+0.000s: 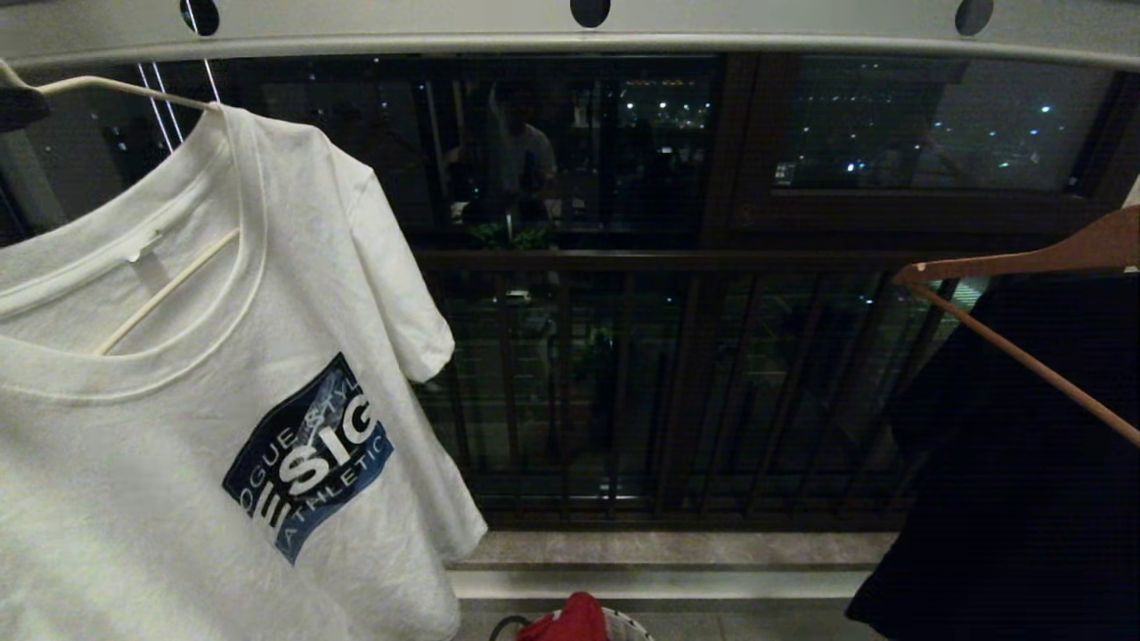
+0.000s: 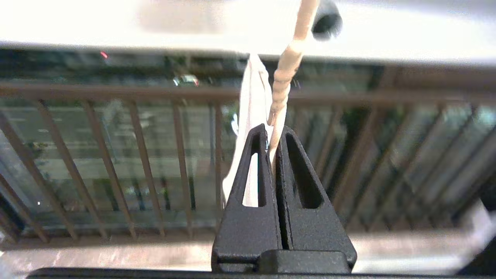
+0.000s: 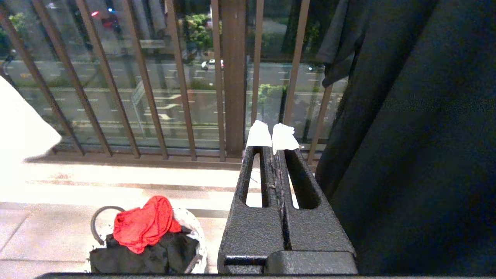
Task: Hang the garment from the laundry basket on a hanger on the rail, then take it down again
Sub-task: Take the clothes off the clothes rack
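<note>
Garment (image 1: 178, 427) draped on the hanger (image 2: 285, 73), whose neck the left gripper (image 2: 271, 135) clamps tight just below the rail (image 1: 570, 36), hook not visibly seated; right gripper (image 3: 274, 139), closed and empty, idles above the laundry basket (image 3: 195, 240).

A dark brown railing (image 1: 623, 260) with vertical bars runs across the balcony, backed by glass. Above it a dark-framed window (image 1: 935, 125) shows scattered city lights in the night. Through the bars in the right wrist view lie a lit road (image 3: 174, 100) with lane markings, green trees and a pale car (image 3: 211, 64). A pale stone ledge (image 1: 668, 547) sits at the foot of the railing, and the tiled floor (image 3: 46, 232) below is brightly lit.
</note>
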Motion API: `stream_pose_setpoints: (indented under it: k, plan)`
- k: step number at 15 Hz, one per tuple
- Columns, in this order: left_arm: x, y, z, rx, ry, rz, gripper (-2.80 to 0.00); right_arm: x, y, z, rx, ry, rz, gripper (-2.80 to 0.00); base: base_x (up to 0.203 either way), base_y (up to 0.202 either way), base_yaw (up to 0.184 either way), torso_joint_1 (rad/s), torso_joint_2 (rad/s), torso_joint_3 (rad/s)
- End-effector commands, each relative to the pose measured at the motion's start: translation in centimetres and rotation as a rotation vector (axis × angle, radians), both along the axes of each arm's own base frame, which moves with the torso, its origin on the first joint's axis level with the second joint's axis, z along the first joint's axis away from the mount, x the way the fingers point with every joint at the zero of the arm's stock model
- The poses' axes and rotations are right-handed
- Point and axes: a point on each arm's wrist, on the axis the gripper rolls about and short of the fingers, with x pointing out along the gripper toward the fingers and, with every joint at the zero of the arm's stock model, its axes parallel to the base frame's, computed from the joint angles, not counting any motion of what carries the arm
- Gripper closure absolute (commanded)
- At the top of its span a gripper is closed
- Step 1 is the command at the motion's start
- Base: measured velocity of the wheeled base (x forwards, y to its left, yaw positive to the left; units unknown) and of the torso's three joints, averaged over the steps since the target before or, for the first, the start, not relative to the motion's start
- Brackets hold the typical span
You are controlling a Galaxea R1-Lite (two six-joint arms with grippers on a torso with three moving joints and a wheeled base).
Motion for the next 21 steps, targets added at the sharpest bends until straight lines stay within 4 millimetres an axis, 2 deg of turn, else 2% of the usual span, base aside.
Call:
stream_pose_setpoints:
  k: [1,6,8,14,19,21]
  plan:
    - [-1.0,0.4,-0.8,0.026,0.057,-0.079,0.0,0.0,0.0,0.0,0.0,0.001,0.001,0.0,0.0,0.0,0.0,0.0,0.0,0.0]
    - [-1.0,-0.2,-3.7,0.063,0.16,-0.292,0.0,0.0,0.0,0.0,0.0,0.002,0.001,0.0,0.0,0.0,0.0,0.0,0.0,0.0]
    - [-0.2,-0.8,-5.2,0.087,0.215,-0.362,0.0,0.0,0.0,0.0,0.0,0.001,0.001,0.0,0.0,0.0,0.0,0.0,0.0,0.0]
    - [5.7,-4.4,-8.4,0.095,0.238,-0.418,0.0,0.0,0.0,0.0,0.0,0.002,0.001,0.0,0.0,0.0,0.0,0.0,0.0,0.0]
    - [10.8,-7.6,-13.2,0.118,0.291,-0.433,0.0,0.0,0.0,0.0,0.0,0.001,0.001,0.0,0.0,0.0,0.0,0.0,0.0,0.0]
    - [11.9,-9.0,-15.7,0.144,0.356,-0.46,0.0,0.0,0.0,0.0,0.0,0.002,0.001,0.0,0.0,0.0,0.0,0.0,0.0,0.0]
